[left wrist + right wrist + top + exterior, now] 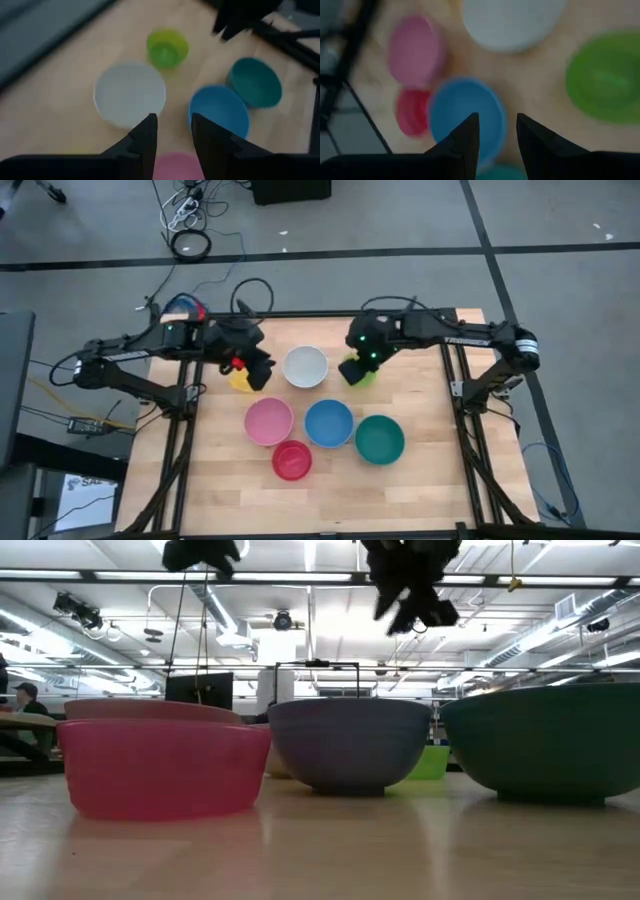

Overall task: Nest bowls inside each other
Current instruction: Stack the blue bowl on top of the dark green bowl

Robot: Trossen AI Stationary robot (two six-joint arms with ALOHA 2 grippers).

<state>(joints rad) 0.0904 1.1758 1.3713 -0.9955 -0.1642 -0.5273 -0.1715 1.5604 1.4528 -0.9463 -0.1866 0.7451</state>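
Nesting not begun — all seven bowls sit separately around the white bowl (305, 366), both jaws spread, empty.

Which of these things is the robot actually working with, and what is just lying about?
For the job:
white bowl
pink bowl
blue bowl
teal bowl
red bowl
lime bowl
yellow bowl
left gripper and right gripper, both empty

Just lying about:
cables on the floor
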